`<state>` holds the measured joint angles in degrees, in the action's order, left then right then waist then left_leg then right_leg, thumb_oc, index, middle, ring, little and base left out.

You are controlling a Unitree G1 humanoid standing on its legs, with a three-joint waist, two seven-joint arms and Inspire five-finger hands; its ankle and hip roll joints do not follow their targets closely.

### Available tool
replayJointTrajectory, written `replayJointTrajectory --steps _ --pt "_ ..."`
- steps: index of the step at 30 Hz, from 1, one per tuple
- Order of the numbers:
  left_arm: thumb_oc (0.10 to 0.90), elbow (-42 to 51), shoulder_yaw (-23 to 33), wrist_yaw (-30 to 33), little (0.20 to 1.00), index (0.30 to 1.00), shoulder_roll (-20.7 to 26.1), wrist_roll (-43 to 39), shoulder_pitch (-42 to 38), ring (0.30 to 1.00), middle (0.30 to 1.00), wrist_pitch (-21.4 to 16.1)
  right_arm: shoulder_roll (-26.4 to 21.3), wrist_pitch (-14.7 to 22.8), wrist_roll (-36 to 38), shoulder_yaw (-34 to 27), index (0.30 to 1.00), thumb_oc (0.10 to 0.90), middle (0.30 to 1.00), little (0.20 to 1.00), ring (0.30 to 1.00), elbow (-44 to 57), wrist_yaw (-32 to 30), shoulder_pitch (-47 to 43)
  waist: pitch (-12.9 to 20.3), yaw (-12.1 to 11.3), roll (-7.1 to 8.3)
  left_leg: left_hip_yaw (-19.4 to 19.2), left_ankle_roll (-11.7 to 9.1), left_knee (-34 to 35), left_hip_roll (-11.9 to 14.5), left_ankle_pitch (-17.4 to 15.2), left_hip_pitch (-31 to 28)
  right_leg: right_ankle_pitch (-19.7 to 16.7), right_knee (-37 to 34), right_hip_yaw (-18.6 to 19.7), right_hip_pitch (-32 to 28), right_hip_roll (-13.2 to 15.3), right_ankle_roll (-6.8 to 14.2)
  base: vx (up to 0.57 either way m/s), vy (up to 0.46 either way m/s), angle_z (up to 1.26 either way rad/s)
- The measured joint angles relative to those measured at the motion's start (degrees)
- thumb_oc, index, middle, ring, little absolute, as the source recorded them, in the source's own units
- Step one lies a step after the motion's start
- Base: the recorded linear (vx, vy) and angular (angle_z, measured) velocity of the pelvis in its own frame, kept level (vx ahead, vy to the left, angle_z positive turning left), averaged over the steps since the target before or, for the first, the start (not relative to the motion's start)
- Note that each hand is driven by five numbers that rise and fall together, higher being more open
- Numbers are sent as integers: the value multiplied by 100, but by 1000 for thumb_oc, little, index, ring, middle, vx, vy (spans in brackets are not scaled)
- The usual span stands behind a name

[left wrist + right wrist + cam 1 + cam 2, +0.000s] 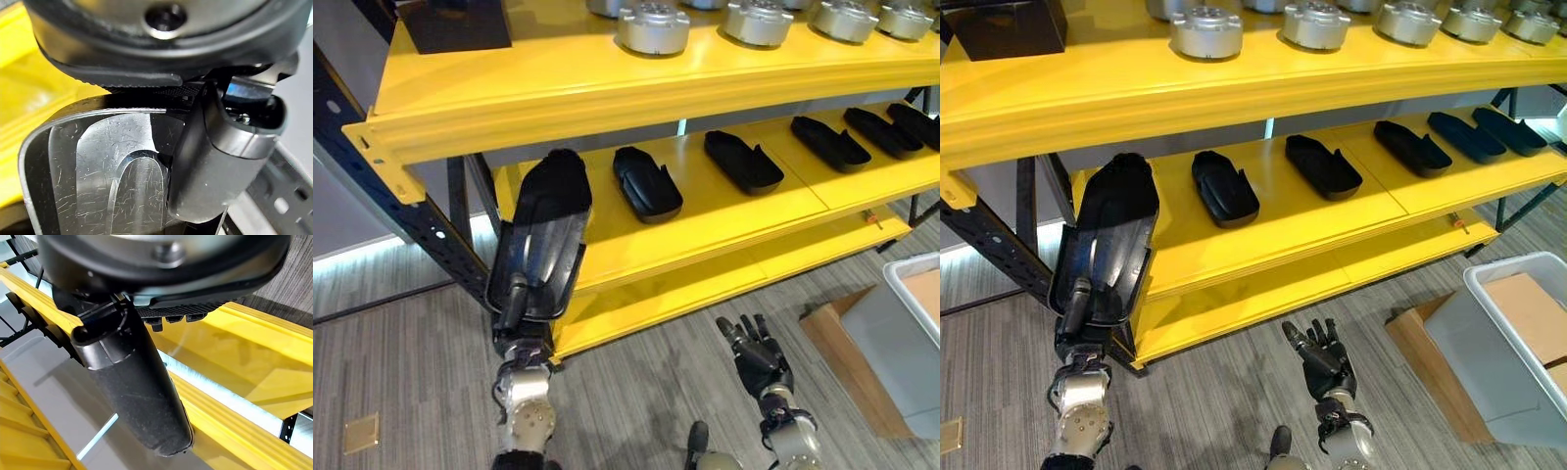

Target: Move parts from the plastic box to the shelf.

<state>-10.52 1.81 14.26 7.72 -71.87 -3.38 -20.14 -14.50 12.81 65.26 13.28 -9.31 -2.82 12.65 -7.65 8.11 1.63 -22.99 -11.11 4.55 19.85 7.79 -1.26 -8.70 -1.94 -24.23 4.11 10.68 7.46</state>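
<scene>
Scene: a yellow shelf [636, 93] with several levels, seen from above, over a grey striped floor [401, 343].
Left hand: the left hand [514, 313] comes up from 7 o'clock and grasps a black tray-shaped part [543, 235]. Its thumb lies inside the part's hollow, as the left wrist view shows.
Held part: long and shallow, open side toward the camera. Its far end sits at the left end of the middle shelf level, at about 10 o'clock. Whether it touches the shelf surface cannot be told.
Right hand: the right hand [759, 357] hangs low at 5 o'clock over the floor, fingers relaxed and spread, holding nothing.
Parts on shelf: five matching black parts in a row on the middle level, running from centre toward 2 o'clock; the nearest one [646, 183] lies just beside the held part.
Top level: a row of round metal pieces [653, 27] and a dark box [455, 22] at 11 o'clock.
Plastic box: a grey plastic box [1513, 338] at 4 o'clock on the floor, beside a flat piece of cardboard [837, 352].
</scene>
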Motion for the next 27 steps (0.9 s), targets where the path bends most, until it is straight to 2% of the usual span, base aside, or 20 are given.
replayJointTrajectory --steps 8,14,17,21,24,27 --pt "400 -88 13 7 300 300 1 -217 -450 300 300 -124 1 1 5 52 1000 900 1000 1000 1000 -9 -10 -29 -24 145 68 -60 -20 0 3 -42 -101 -33 -23 32 -54 -12 -43 7 -3 -4" --pt "400 -266 62 18 300 300 0 -230 -597 300 300 -260 2 0 17 59 1000 900 1000 1000 1000 -61 -20 -34 -13 147 111 -81 -16 0 7 -46 -107 -34 -22 46 -54 -18 -44 0 0 0" --pt "400 -494 190 53 300 300 2 -650 -827 300 300 -427 2 0 21 101 1000 900 1000 1000 1000 -61 -20 -56 11 155 260 -117 -18 1 8 -48 -105 -38 -8 95 -15 -20 -50 16 -8 -6" --pt "400 -1149 546 132 300 300 0 -900 -1130 300 300 -693 13 0 59 307 1000 900 1000 1000 1000 -62 -20 -95 194 274 572 -174 -20 0 56 -48 -93 -56 4 154 60 -74 -74 36 -16 -9" --pt "400 -1625 663 246 300 300 -27 -1122 -1427 300 300 -892 34 4 125 457 1000 900 1000 1000 1000 -92 -28 -126 243 291 643 -175 -25 1 91 -45 -93 -55 1 155 68 -110 -74 47 -9 -3" --pt "400 -1632 706 333 300 300 -88 -1130 -1679 300 300 -1045 74 5 204 580 1000 900 1000 1000 1000 -253 -49 -134 321 326 754 -186 -26 0 90 -45 -89 -56 3 174 89 -113 -75 55 1 -3"
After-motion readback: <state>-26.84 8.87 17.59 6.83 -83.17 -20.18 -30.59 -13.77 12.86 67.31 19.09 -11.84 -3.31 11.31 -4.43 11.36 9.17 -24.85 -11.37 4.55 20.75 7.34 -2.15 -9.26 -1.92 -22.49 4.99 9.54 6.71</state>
